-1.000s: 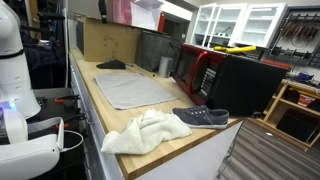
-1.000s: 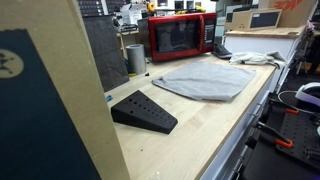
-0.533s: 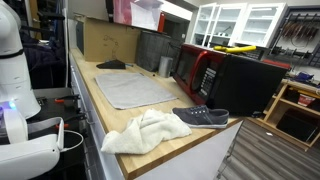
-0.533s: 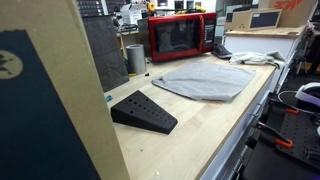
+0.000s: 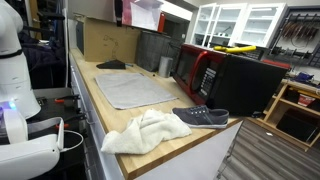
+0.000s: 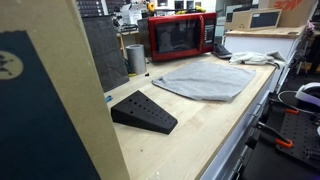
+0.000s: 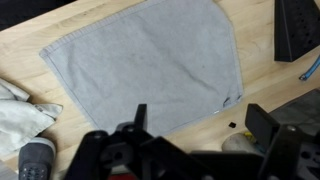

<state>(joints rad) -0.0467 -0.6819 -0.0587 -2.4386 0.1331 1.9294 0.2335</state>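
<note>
Wrist view, read left to right. Left of the end effector [image 7: 200, 128], a crumpled white towel [image 7: 18, 108] lies on the wooden worktop [image 7: 40, 28]. The toe of a dark shoe [image 7: 35, 160] shows just beside the towel, at the lower edge of the view. Directly ahead of the end effector, and partly beneath it, a grey cloth [image 7: 150, 60] lies spread flat on the worktop. The end effector is spread wide and pinches nothing. One of its fingers [image 7: 140, 116] stands over the cloth's near edge, the other over bare wood just beside the cloth's corner. How high it hangs above the cloth cannot be told. Ahead and to the right of the end effector, a black wedge-shaped block [image 7: 297, 30] sits on the worktop, apart from the cloth. In an exterior view, a metal cup [image 6: 135, 58] and a red microwave [image 6: 180, 37] stand at the back of the worktop, past the cloth.
</note>
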